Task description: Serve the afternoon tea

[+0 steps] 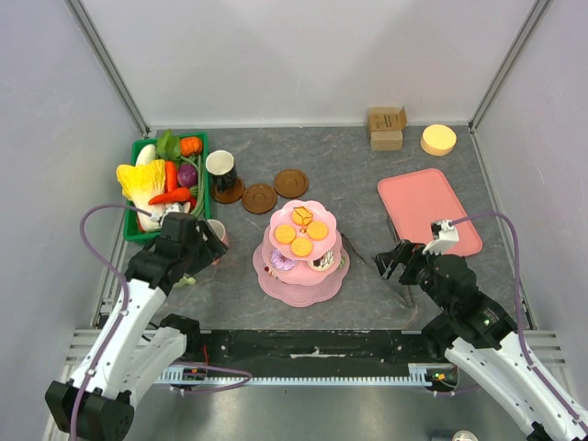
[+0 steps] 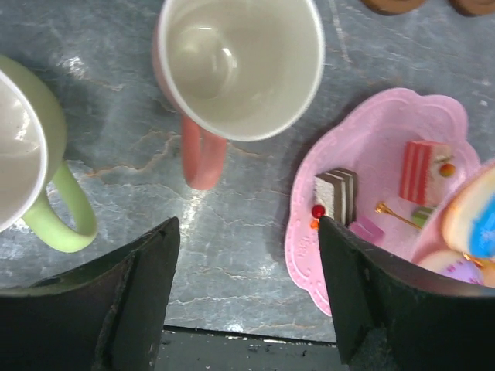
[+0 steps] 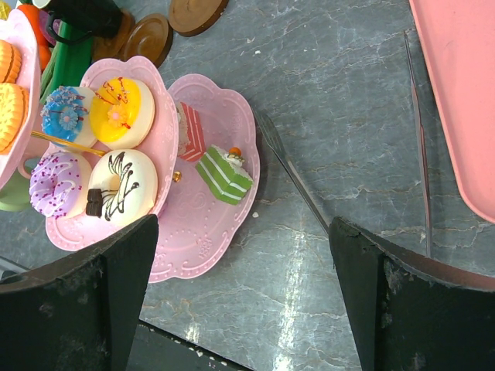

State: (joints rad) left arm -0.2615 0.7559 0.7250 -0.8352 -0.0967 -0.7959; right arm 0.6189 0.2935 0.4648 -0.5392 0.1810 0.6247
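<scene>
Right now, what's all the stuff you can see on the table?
pink stand: one, pink, centre
biscuits: four, orange, top tier
donuts: four, blue, yellow, purple, white, middle tier
cake slices: at least three, mixed, bottom tier
mugs: three; pink mug, green mug front left; dark mug back left
saucers: three, brown, behind stand
toy vegetables: several, green crate, back left
tray: one, pink, right
cutlery: two, grey, left of tray
boxes: two, brown, back right
disc: one, yellow, back right
left gripper: black, open, near pink mug
right gripper: black, open
</scene>
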